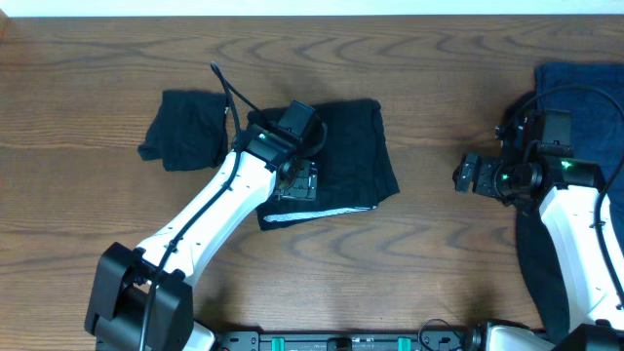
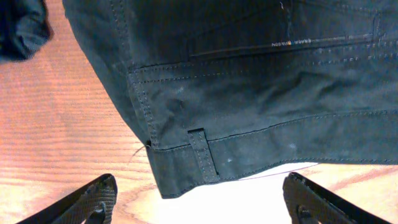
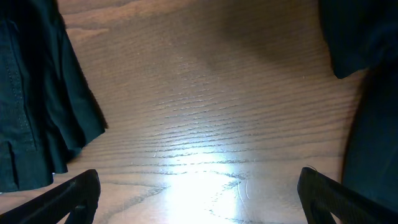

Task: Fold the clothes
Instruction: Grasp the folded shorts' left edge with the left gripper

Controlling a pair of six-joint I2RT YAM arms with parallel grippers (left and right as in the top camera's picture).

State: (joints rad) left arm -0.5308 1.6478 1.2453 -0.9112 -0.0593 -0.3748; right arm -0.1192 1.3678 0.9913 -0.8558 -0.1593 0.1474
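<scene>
A small garment (image 1: 180, 127) lies left of the large garment (image 1: 351, 146).

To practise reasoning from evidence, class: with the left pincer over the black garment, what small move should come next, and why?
Probably lower the left pincer to grip the waistband. It stands open above the waistband of the black garment, gripping nothing; the garment lies flat as a compact rectangle, but this fold doesn't look finished yet.

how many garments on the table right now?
3. Crumpled black one far left; folded black one at centre, under the left arm; navy-blue heap at the right edge. That heap may hold more than one, partly hidden by the right arm.
</scene>
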